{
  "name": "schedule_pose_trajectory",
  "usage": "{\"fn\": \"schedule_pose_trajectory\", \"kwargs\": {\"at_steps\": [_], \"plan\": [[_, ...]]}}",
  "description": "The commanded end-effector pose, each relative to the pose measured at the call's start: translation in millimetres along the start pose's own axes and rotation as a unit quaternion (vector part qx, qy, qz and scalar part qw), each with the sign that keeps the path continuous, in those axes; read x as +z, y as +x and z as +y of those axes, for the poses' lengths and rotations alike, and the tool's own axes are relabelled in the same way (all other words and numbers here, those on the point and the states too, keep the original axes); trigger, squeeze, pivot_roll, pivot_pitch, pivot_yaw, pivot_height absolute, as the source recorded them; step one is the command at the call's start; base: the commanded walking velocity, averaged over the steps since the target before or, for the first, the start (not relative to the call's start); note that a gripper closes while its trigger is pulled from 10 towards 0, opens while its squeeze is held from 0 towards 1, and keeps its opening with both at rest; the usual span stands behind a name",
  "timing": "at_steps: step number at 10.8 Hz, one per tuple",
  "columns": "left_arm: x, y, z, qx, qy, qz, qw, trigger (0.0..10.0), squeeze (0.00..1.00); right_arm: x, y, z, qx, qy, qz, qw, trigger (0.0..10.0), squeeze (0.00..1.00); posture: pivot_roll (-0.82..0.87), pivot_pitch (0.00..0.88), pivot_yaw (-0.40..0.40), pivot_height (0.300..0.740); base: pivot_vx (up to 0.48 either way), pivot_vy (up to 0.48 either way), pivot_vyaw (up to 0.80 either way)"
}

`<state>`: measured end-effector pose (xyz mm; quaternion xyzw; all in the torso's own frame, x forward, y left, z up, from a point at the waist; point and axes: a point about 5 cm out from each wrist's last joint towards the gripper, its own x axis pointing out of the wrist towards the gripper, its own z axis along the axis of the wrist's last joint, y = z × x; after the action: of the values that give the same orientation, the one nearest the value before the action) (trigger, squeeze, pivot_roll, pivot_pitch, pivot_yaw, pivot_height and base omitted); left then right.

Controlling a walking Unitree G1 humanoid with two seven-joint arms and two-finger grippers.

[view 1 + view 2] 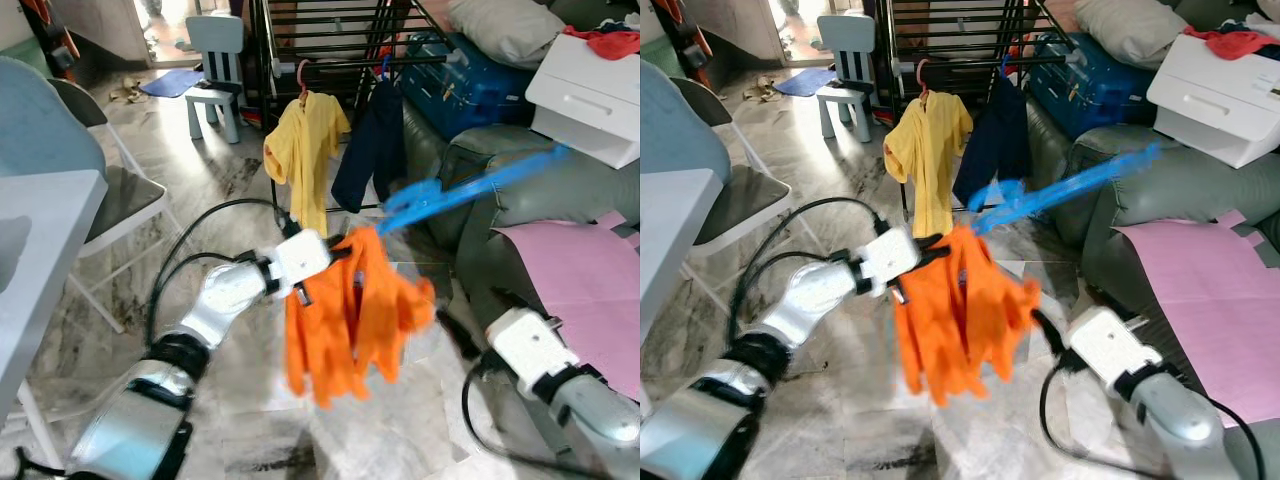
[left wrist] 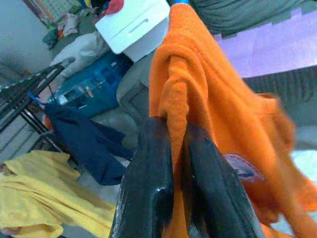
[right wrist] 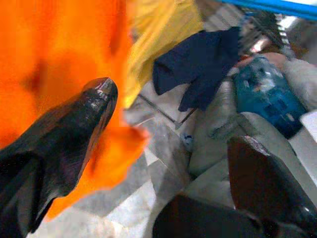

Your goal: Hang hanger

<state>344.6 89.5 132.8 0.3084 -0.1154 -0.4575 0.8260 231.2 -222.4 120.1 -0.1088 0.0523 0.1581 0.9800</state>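
We record an orange garment [image 1: 960,310] hanging mid-scene on a blue hanger [image 1: 1060,195], whose blurred arm slants up to the right. Our left gripper [image 1: 940,245] meets the cloth at its upper left edge, fingers hidden in the fabric. Our right gripper [image 1: 1045,322] sits just right of the garment's lower edge; its fingers are unclear. Farther off, a black drying rack [image 1: 970,40] carries a yellow shirt [image 1: 925,150] and a dark navy garment [image 1: 990,140]. To the right, a grey sofa [image 1: 1160,190] bears a pink sheet [image 1: 1200,290], a white box [image 1: 1215,90] and a blue suitcase [image 1: 1090,85]. Far left, a pale blue child's chair [image 1: 845,70].
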Motion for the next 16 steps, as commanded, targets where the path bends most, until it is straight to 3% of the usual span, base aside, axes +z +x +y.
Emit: {"fn": "schedule_pose_trajectory", "kwargs": {"at_steps": [1, 3, 4, 5, 6, 7, 8, 10, 12, 13, 16], "plan": [[9.6, 2.1, 2.7, -0.005, 0.024, -0.027, 0.999, 0.0, 0.0, 5.7, 0.5, -7.4, -0.021, 0.016, -0.019, 0.999, 10.0, 1.0, -0.01, 0.0, -0.017, 0.74, 0.0, 0.0, 0.0], [23.7, 5.7, 1.9, -0.006, 0.039, -0.079, 0.996, 0.0, 0.0, 9.5, 5.0, -13.0, -0.047, 0.061, -0.045, 0.996, 10.0, 1.0, -0.01, 0.0, -0.018, 0.74, 0.0, 0.0, 0.0], [33.3, 8.6, 1.1, -0.006, 0.043, -0.111, 0.993, 0.0, 0.0, 7.8, 10.2, -5.8, -0.032, 0.072, -0.045, 0.996, 10.0, 1.0, -0.01, 0.0, -0.018, 0.74, 0.0, 0.0, 0.0], [39.4, 10.6, 0.7, -0.006, 0.044, -0.13, 0.99, 0.0, 0.0, 7.6, 14.2, -0.2, -0.02, 0.079, -0.045, 0.996, 10.0, 0.85, -0.01, 0.0, -0.017, 0.74, 0.0, 0.0, 0.0], [49.8, 13.3, -1.7, -0.01, 0.044, -0.164, 0.985, 0.0, 0.0, 8.0, 22.6, 9.9, 0.0, 0.092, -0.048, 0.995, 10.0, 0.63, -0.01, 0.0, -0.017, 0.74, 0.0, 0.0, 0.0], [56.5, 14.3, -2.0, -0.008, 0.042, -0.184, 0.982, 0.0, 0.0, 7.0, 28.3, 14.0, 0.007, 0.099, -0.047, 0.994, 10.0, 0.55, -0.01, 0.0, -0.016, 0.74, 0.0, 0.0, 0.0], [63.9, 16.3, -3.5, -0.009, 0.039, -0.203, 0.978, 0.0, 0.0, 8.6, 34.5, 19.4, 0.021, 0.108, -0.051, 0.993, 10.0, 0.36, -0.01, 0.0, -0.017, 0.74, 0.0, 0.0, 0.0], [78.0, 19.5, -3.6, -0.008, 0.033, -0.235, 0.971, 0.0, 0.0, 8.4, 42.5, 24.9, 0.034, 0.11, -0.049, 0.992, 10.0, 0.25, -0.01, 0.0, -0.019, 0.74, 0.0, 0.0, 0.0], [91.8, 21.4, -2.4, -0.007, 0.025, -0.264, 0.964, 0.0, 0.0, 0.9, 48.8, 29.2, 0.037, 0.122, -0.027, 0.991, 10.0, 0.22, -0.01, 0.0, -0.023, 0.74, 0.0, 0.0, 0.0], [98.5, 21.9, 0.4, -0.001, 0.02, -0.277, 0.961, 0.0, 0.0, -6.4, 50.6, 32.6, 0.039, 0.135, -0.01, 0.99, 10.0, 0.07, 0.0, 0.0, -0.028, 0.74, 0.0, 0.0, 0.0], [107.6, 20.4, 9.8, 0.02, 0.004, -0.29, 0.957, 0.0, 0.0, -44.1, 46.2, 29.3, -0.023, 0.19, 0.091, 0.977, 10.0, 0.0, 0.0, 0.0, -0.034, 0.74, 0.0, 0.0, 0.0]]}}
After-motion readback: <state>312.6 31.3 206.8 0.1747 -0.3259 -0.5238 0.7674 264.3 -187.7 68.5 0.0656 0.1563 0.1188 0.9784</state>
